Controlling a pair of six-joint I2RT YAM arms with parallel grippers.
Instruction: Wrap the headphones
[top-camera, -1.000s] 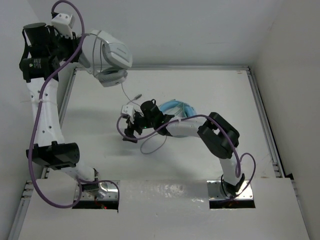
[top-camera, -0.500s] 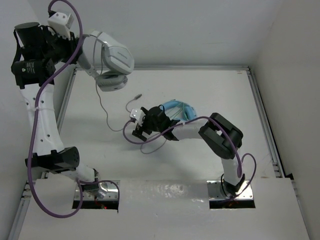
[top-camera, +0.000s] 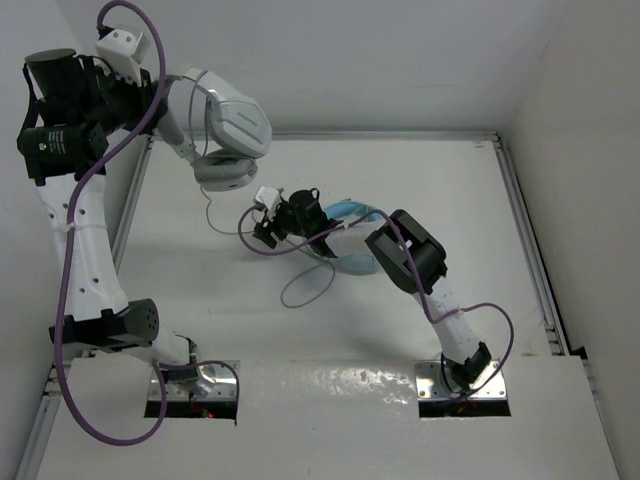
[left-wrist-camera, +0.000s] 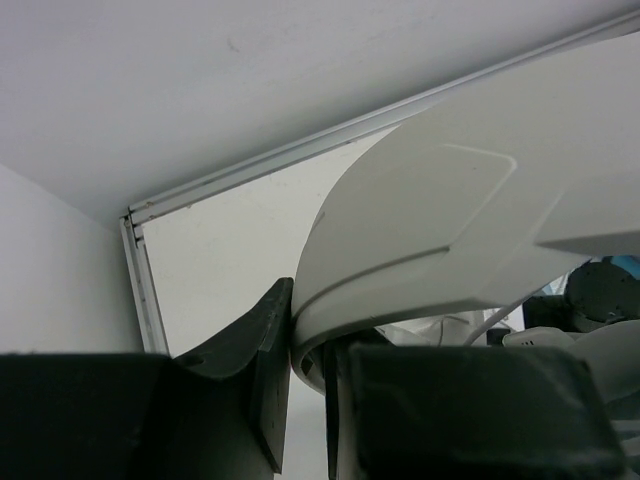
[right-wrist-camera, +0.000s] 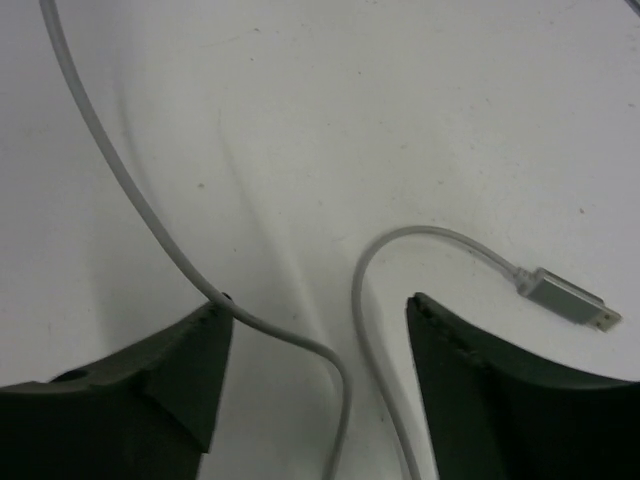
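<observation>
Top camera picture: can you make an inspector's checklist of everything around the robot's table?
Surface: white table, with a few tiny specks in the right wrist view.
Job's things: white headphones held in the air at the far left; their thin grey cable reaches the table, and the plug lies flat.
Clutter: light blue headphones, partly hidden under the right arm.
Grippers: left gripper, fingers shut on the headband; right gripper, fingers open low over the table with the grey cable between them.
Cables: purple robot cables along both arms; a thin loop lies on the table, owner unclear.
Surroundings: white walls; metal rail along the table edges.
</observation>
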